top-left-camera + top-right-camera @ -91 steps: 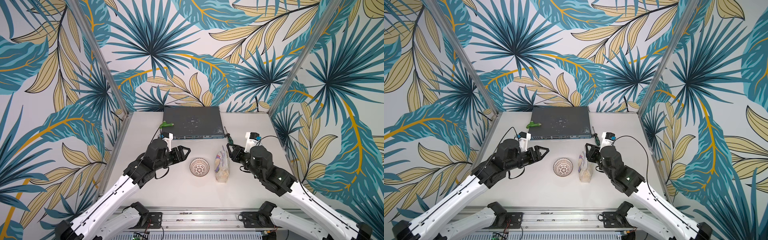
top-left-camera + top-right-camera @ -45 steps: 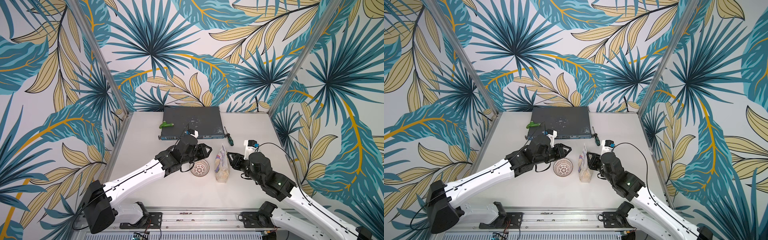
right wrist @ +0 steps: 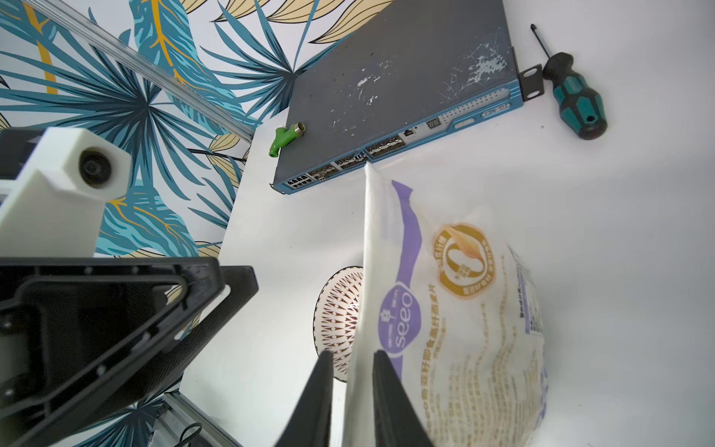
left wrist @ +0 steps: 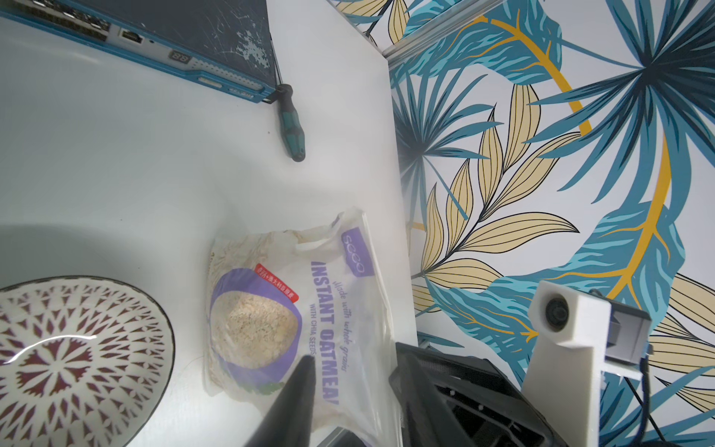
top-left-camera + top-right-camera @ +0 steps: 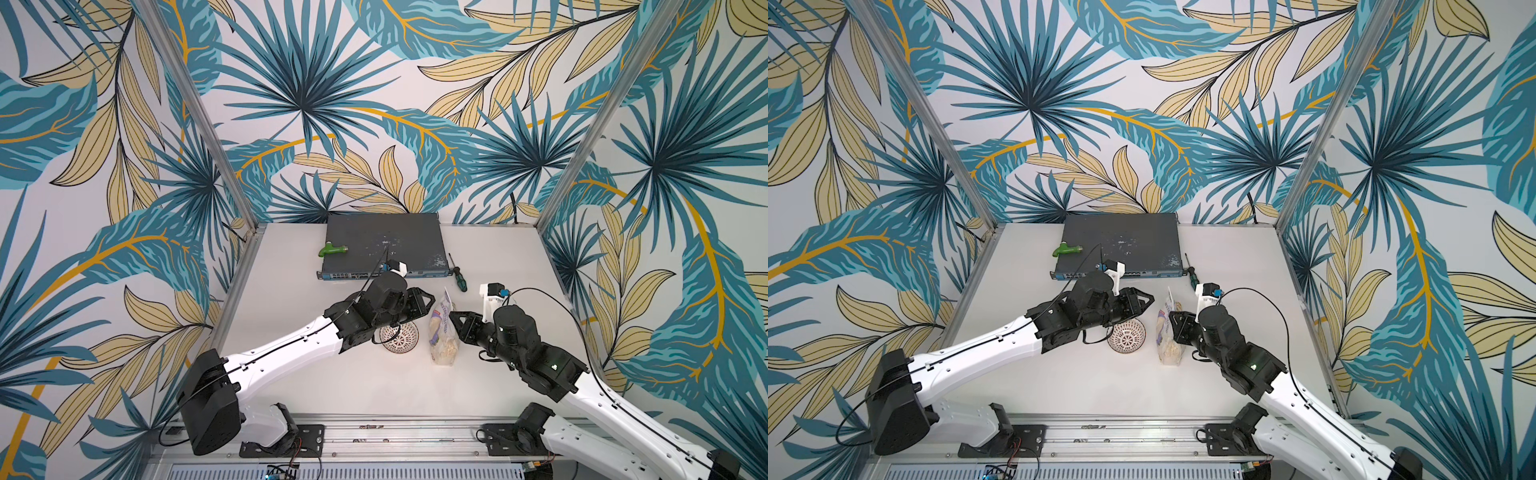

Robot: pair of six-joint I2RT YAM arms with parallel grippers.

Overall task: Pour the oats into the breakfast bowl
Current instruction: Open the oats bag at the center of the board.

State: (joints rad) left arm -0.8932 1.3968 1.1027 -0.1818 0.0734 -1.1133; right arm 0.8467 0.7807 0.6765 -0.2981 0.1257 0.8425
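The white table stood inside leaf-patterned walls. The oats stood upright just beside the breakfast bowl, at its 3 o'clock in both top views.

The right gripper was narrow, with its jaws either side of the bag's top edge. A firm clamp could not be confirmed. The left gripper hovered at the bag's 10 o'clock. It was part open.

Recommended: seat the right pinch fully before lifting, then tilt the mouth toward 9 o'clock, over the bowl.

Count:
- one bag
- one bowl
- one network switch at the table's 12 o'clock
- one screwdriver
- one green fitting
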